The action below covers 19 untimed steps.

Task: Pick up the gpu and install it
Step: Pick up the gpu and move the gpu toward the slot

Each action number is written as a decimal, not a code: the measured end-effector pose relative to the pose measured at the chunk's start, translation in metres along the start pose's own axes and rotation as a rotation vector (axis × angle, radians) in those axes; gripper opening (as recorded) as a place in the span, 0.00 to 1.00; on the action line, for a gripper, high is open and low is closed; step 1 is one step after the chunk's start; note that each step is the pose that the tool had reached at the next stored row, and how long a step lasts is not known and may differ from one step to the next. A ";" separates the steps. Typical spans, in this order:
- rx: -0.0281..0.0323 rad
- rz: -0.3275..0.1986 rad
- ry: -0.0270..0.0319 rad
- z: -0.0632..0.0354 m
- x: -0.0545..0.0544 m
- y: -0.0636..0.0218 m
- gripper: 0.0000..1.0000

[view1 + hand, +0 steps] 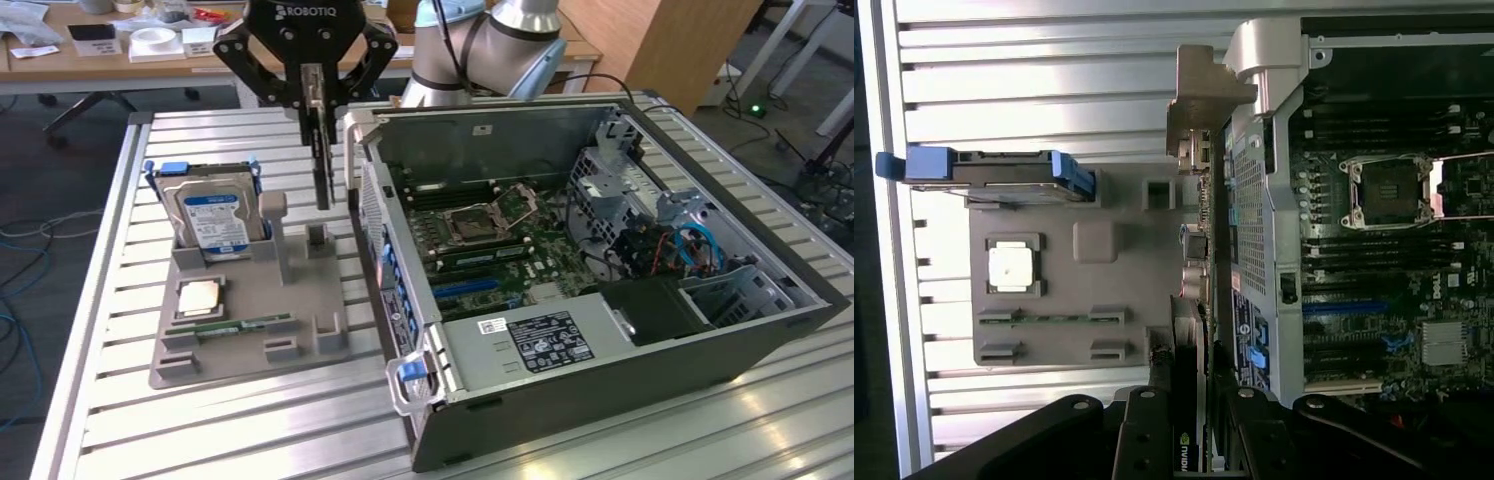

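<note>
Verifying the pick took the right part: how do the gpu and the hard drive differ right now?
The gpu hangs clamped in the gripper, clear of the gray fixture; the hard drive sits in a slot of that fixture. In the exterior view the gpu shows as a thin dark edge, while the hard drive shows a broad silver face with a blue-white label. Both stand upright on edge.

Black gripper (318,100); dark gpu (320,170); grey tray (240,350); blue-white hard drive label (218,222).
</note>
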<state>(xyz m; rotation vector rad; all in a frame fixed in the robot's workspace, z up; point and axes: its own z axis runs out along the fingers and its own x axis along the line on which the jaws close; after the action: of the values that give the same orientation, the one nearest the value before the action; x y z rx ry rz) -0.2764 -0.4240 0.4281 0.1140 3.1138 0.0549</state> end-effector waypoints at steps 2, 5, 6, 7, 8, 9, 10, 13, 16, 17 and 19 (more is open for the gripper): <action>-0.0002 0.000 -0.0001 0.0002 -0.003 0.0002 0.26; -0.0002 -0.001 -0.0001 0.0003 -0.008 0.0006 0.26; -0.0002 -0.001 0.0000 0.0003 -0.010 0.0007 0.26; -0.0004 -0.001 0.0000 0.0003 -0.011 0.0008 0.26; -0.0005 -0.002 0.0000 0.0004 -0.012 0.0009 0.26; -0.0006 -0.002 0.0000 0.0005 -0.014 0.0010 0.26; -0.0005 -0.002 0.0000 0.0005 -0.015 0.0011 0.26; -0.0006 -0.002 0.0001 0.0006 -0.020 0.0015 0.26; -0.0006 -0.003 0.0001 0.0006 -0.023 0.0017 0.26; -0.0007 -0.003 0.0001 0.0007 -0.025 0.0018 0.26; -0.0007 -0.003 0.0001 0.0007 -0.027 0.0020 0.26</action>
<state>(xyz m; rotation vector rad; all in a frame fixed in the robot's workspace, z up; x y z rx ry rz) -0.2496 -0.4240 0.4280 0.1086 3.1140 0.0559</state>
